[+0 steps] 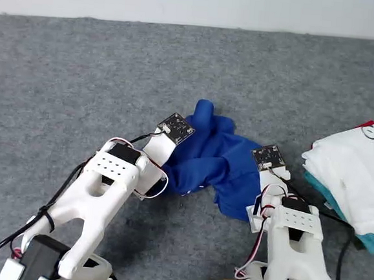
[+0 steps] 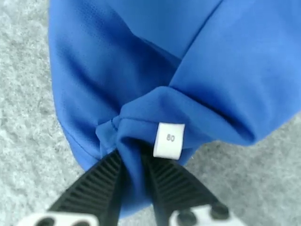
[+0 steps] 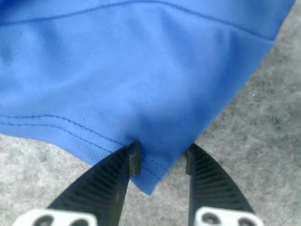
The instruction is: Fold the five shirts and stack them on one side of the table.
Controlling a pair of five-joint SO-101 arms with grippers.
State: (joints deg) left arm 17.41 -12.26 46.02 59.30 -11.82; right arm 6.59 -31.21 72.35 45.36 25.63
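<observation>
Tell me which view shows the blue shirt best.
The high view: it takes in the whole crumpled blue shirt. The left wrist view gives a pinched bunch with a white tag; the right wrist view, a hemmed corner.

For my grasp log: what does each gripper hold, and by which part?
The left gripper pinches the blue shirt at a bunched fold beside its white label. The right gripper holds nothing: its jaws stand open astride a hem corner.

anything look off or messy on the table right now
The blue shirt is crumpled in a heap, not spread flat. The left gripper pinches a bunched wad by its size tag; the right gripper straddles a hem corner, jaws apart. The folded stack looks fairly tidy.
</observation>
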